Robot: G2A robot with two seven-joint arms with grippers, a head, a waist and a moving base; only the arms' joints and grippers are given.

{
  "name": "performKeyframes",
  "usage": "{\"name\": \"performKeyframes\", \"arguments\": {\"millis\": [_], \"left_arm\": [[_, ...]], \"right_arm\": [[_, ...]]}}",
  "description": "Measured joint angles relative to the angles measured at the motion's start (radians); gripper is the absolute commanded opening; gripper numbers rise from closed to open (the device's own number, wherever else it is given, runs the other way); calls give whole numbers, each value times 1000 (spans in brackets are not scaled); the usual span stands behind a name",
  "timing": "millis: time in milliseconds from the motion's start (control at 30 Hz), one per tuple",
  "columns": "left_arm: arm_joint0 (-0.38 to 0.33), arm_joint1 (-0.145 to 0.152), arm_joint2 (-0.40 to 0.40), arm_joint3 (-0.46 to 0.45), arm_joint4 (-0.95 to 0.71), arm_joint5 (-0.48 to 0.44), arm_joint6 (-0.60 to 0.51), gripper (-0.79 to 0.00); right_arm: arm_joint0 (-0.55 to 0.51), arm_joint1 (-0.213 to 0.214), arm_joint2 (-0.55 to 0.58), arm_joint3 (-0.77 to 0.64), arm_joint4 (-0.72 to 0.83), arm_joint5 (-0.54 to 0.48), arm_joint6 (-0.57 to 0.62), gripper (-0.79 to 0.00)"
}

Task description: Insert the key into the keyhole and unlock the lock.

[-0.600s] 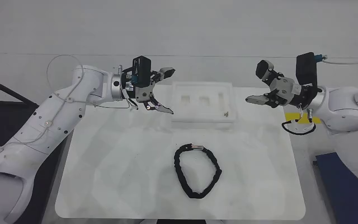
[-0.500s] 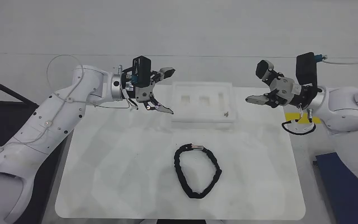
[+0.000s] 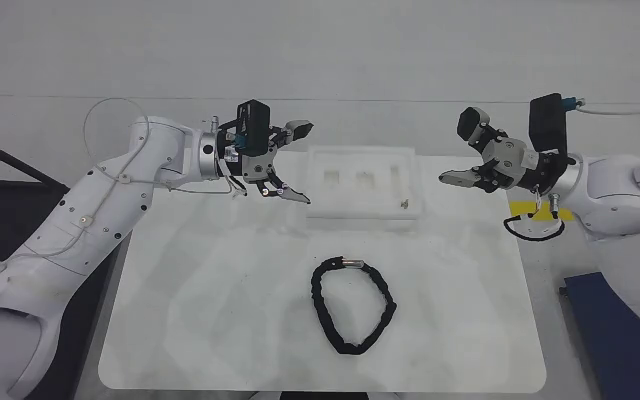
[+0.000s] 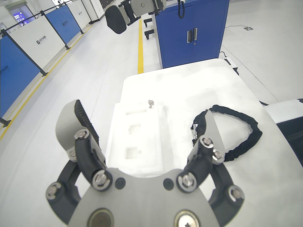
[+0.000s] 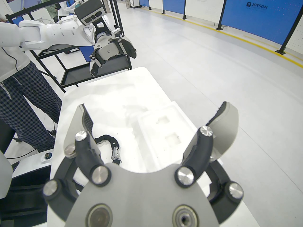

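The worktop point(image 3: 200, 320) carries a foam tray point(image 3: 345, 207) at its far side and the chain lock point(image 3: 352, 305) nearer the robot, metal end toward the tray. The left gripper point(image 3: 298, 162) and right gripper point(image 3: 458, 150) flank the tray, both wide open and empty. The key point(image 3: 405, 203) lies at the tray's right end, nearer the right gripper.

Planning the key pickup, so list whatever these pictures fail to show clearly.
Key: top view, too small to tell its shape or heading on the foam tray.
Chain lock: left wrist view, its metal end sits partly behind a finger of the left tool.
Keyhole: right wrist view, the lock's metal end is too small to show it.
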Motion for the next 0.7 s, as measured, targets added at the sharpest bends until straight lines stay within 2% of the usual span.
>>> {"name": "performKeyframes", "arguments": {"millis": [100, 200, 400, 533, 700], "left_arm": [[0, 0, 0, 0, 0, 0, 0, 0], [0, 0, 0, 0, 0, 0, 0, 0], [0, 0, 0, 0, 0, 0, 0, 0], [0, 0, 0, 0, 0, 0, 0, 0], [0, 0, 0, 0, 0, 0, 0, 0]], "right_arm": [[-10, 0, -3, -7, -10, 16, 7, 0], [-42, -4, -17, -39, -17, 109, 38, 0], [-90, -15, -56, -124, -5, 368, 145, 0], [-117, -26, -83, -170, -48, 585, 198, 0], [-128, -47, -128, -179, -40, 764, 268, 0]]}}
